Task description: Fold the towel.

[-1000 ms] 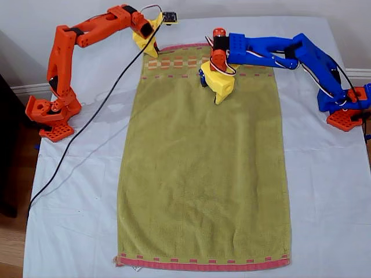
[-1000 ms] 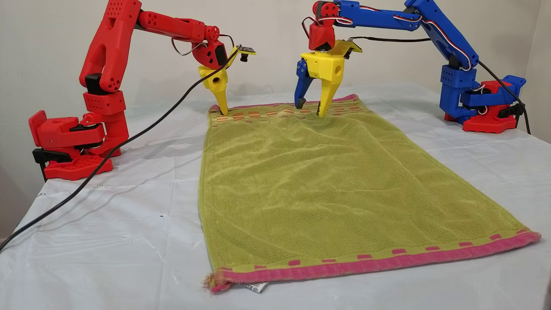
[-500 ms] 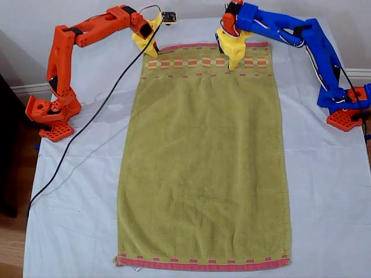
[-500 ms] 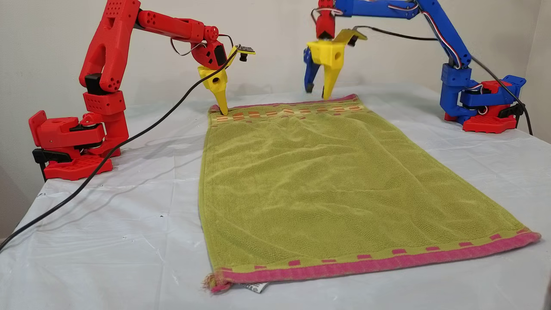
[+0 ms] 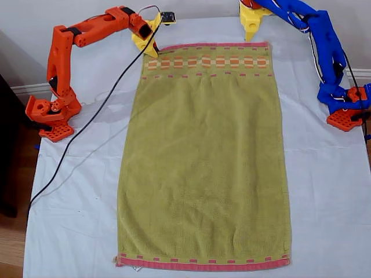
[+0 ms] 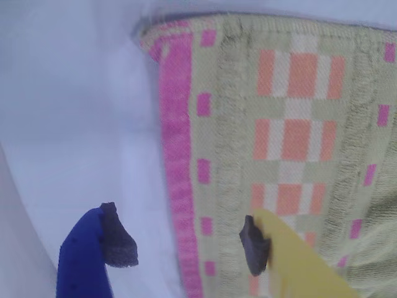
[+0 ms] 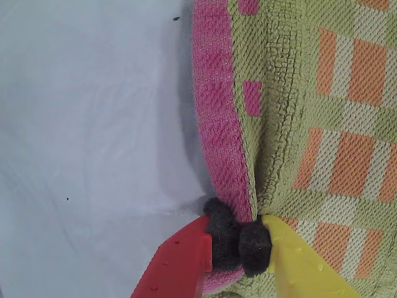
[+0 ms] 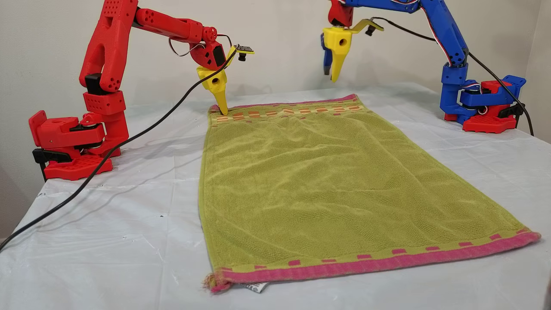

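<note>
The towel [image 5: 203,162] lies spread flat and lengthwise on the white-covered table [image 5: 75,191], between the two arm bases. Its checked band [image 5: 208,61] and one pink hem [image 5: 211,44] are at the far end, and the other hem [image 8: 374,262] at the near end, where a small white tag [image 8: 252,287] pokes out from under a corner. It is terry cloth, so it is probably soft, limp and light. It should drape and sag rather than hold a shape, and its looped pile should give the foam pads a good bite. The doubled hems look like the firmest places to grip, and a hold at both far corners should keep the edge straight as it is carried over.

The second gripper [image 7: 239,239] has its fingers closed on the hem at the far corner on the exterior view's left, the cloth bunched slightly between the pads. The first gripper [image 8: 331,76] hangs in the air near the opposite far corner, clear of the cloth. Its fingers [image 6: 121,239] are spread apart with nothing between them. How high it sits above the corner is hard to judge from its own camera.

It probably needs to come down on that corner's hem before any lift.
</note>
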`<state>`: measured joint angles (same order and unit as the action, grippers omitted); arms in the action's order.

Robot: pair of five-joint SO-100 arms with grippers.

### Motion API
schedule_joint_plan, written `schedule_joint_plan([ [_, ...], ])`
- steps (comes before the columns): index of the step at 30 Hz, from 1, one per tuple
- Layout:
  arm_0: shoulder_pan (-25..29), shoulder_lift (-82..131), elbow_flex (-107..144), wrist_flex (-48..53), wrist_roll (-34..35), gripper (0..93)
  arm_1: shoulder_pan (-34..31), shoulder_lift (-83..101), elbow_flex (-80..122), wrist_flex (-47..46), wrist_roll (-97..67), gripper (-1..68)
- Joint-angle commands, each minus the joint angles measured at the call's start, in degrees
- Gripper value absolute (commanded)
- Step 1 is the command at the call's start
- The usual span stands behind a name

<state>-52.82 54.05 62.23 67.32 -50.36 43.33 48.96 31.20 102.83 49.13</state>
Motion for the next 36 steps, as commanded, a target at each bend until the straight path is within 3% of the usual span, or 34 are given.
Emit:
schedule_joint_plan([
  [1, -2.37, -0.18, -0.26, -1.85, -0.62, 0.1, 2.72, 4.66, -3.08, 0.18, 1.49, 37.1],
  [14, -2.64, 0.18, 0.35, -2.29, -0.44, 0.1, 3.08, 1.14, 6.86, -0.88, 8.35, 37.1],
  [21, -2.81, 0.97, 1.14, -2.72, -0.18, 0.1, 3.16, 6.77, 24.08, -14.77, 4.66, 37.1],
  [29, -2.72, 1.14, 1.58, -3.43, 0.44, 0.1, 2.55, 10.28, 32.17, -23.29, -2.11, 37.1],
  [36, -2.55, 1.49, 2.2, -4.04, 0.62, 0.1, 2.29, 6.77, 27.42, -20.48, -3.43, 37.1],
])
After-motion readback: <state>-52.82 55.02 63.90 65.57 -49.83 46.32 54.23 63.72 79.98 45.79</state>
